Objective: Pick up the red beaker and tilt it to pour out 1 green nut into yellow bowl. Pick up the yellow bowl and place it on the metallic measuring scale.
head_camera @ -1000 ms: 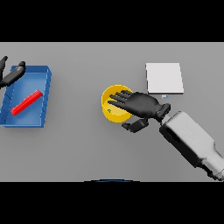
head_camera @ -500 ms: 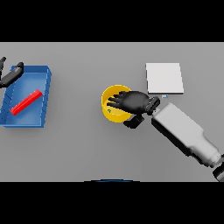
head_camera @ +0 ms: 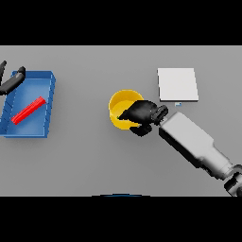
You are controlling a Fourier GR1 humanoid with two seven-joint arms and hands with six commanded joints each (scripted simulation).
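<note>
the right robot hand (head_camera: 141, 113) is curled over the yellow bowl's (head_camera: 119, 105) near rim, pinching it for lifting toward the scale (head_camera: 177, 84).

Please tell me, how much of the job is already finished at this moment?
The red beaker lies in the blue tray, so pouring looks finished, and a nut is in the yellow bowl. The right hand is curled over the yellow bowl's rim. Left: carrying it to the metallic scale. The left hand idles beside the tray.
</note>
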